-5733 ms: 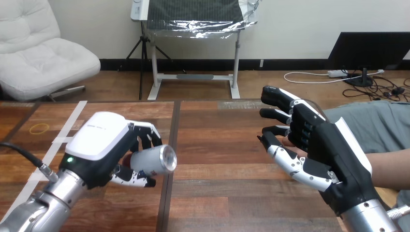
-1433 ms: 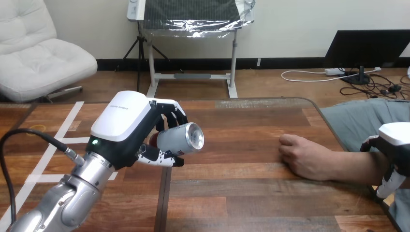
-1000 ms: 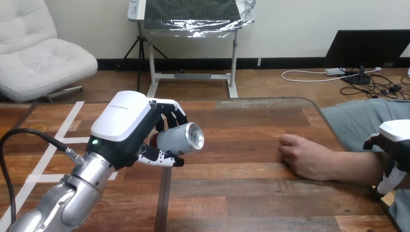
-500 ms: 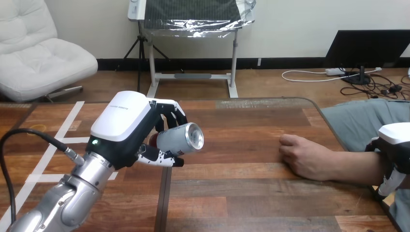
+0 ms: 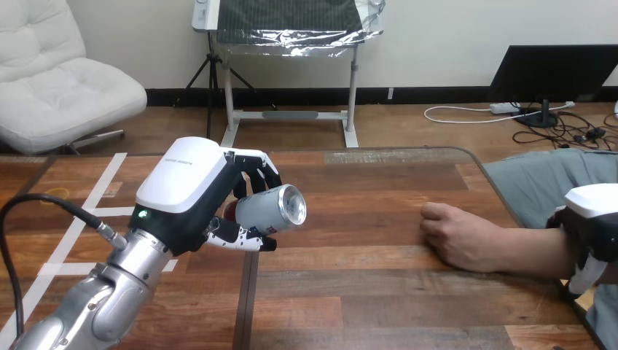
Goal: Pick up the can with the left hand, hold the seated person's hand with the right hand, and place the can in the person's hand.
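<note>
Though almost nothing has moved over the last second or so, the left robot hand [image 5: 191,191] stays curled round the can [image 5: 271,209], carried on its side above the desk [image 5: 364,292] with the top end toward the person — same pose, same spot left of centre. Right robot hand [image 5: 592,232] has only twitched at the view's right edge, up against the person's forearm [image 5: 536,251]; whether it grips cannot be told. Several seconds back it was spread wide by the person's hand [image 5: 453,235], so it has since drawn back along the arm. That hand rests knuckles-up on the desk, loosely closed, well apart from the can. Judgement: pickup done, hold not yet made — handover waits on the palm turning up and the can crossing over
</note>
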You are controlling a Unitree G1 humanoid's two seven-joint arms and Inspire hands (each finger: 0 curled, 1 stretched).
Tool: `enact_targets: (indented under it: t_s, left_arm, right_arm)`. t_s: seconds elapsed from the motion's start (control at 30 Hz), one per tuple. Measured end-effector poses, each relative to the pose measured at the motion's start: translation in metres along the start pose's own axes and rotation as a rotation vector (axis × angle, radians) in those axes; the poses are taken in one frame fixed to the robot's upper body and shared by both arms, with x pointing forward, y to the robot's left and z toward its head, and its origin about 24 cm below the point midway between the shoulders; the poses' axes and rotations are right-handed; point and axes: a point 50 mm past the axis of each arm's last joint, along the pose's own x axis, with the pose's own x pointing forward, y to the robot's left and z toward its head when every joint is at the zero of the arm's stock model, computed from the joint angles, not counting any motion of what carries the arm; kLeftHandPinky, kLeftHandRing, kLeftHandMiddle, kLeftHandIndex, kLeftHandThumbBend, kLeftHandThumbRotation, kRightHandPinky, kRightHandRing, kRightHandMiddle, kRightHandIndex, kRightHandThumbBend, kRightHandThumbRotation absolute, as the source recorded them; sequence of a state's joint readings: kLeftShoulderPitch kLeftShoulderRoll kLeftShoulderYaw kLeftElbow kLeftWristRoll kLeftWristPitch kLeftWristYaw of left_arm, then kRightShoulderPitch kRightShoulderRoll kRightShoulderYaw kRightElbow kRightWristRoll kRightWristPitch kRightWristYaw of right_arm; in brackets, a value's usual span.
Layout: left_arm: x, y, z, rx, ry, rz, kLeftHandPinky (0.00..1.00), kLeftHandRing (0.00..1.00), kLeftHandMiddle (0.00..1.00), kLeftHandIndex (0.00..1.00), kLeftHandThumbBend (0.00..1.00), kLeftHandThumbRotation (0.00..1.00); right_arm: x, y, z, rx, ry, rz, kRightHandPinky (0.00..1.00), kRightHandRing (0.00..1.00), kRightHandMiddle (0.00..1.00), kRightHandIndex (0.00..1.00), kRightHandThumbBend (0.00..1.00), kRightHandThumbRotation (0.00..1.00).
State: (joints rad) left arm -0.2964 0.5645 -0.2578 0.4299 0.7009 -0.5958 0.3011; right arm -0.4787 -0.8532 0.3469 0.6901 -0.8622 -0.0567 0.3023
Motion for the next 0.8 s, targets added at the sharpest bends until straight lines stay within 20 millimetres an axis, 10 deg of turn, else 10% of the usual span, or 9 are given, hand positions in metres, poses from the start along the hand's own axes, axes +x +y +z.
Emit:
enact_targets:
  t_s: [0.8]
  left_arm:
    - [0.0000, -0.0007, -0.0015, 0.004, 0.016, -0.013, 0.37, 0.41, 0.48, 0.50, 0.67, 0.00]
  right_arm:
    - [0.0053, 0.0027, 0.0080, 0.025, -0.023, -0.014, 0.57, 0.68, 0.73, 0.72, 0.72, 0.02]
